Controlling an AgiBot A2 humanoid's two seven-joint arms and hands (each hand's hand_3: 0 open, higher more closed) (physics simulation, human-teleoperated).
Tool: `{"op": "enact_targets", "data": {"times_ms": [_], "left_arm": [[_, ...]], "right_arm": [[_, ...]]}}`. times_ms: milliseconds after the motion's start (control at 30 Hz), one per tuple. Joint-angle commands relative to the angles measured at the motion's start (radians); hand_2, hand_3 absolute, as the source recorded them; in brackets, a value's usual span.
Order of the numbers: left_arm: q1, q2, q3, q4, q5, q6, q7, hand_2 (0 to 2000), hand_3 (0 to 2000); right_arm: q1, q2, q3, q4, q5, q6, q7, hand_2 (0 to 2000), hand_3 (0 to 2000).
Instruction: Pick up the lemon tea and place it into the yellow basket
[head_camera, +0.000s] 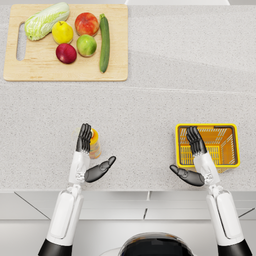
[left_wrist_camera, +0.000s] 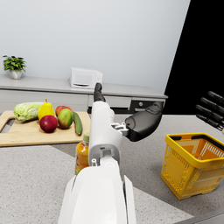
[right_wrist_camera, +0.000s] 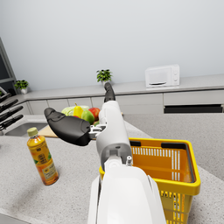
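Head view: lemon tea (head_camera: 94, 143) beside, perhaps touching, open left hand (head_camera: 89, 156).

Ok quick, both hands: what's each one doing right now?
Left hand: open, holding nothing, beside the lemon tea.
Right hand: open, holding nothing, by the yellow basket.

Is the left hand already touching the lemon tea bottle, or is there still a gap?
Cannot tell. In the head view the left hand overlaps the lemon tea bottle, and in the left wrist view the forearm hides the bottle's near side. No view shows contact or a gap plainly.
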Motion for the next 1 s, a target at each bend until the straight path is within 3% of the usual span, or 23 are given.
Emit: {"op": "enact_targets", "data": {"times_ms": [33, 367, 467, 567, 767, 900, 1000], "left_arm": [[0.0, 0.0, 0.0, 0.0, 0.0, 0.0, 0.0, 0, 0], [0.002, 0.001, 0.03, 0.016, 0.0, 0.0, 0.0, 0, 0], [0.028, 0.023, -0.029, 0.02, 0.0, -0.064, -0.064, 0, 0], [0.049, 0.038, -0.085, 0.04, 0.044, -0.087, -0.087, 0, 0], [0.071, 0.055, -0.161, 0.168, 0.299, -0.099, -0.099, 0, 0], [0.068, 0.064, -0.131, 0.261, 0.358, -0.1, -0.1, 0, 0], [0.097, 0.077, -0.092, 0.421, 0.372, -0.101, -0.1, 0, 0]], "right_arm": [[0.0, 0.0, 0.0, 0.0, 0.0, 0.0, 0.0, 0, 0], [0.002, -0.001, 0.03, -0.016, 0.0, 0.0, 0.0, 0, 0], [0.031, -0.026, -0.015, 0.037, 0.0, -0.063, 0.064, 0, 0], [0.056, -0.042, -0.099, 0.024, 0.0, -0.086, 0.087, 0, 0], [0.041, -0.05, -0.233, 0.056, 0.254, -0.098, 0.099, 0, 0], [0.029, -0.056, -0.257, 0.028, 0.314, -0.099, 0.1, 0, 0], [0.037, -0.062, -0.241, 0.03, 0.327, -0.1, 0.101, 0, 0]]}}
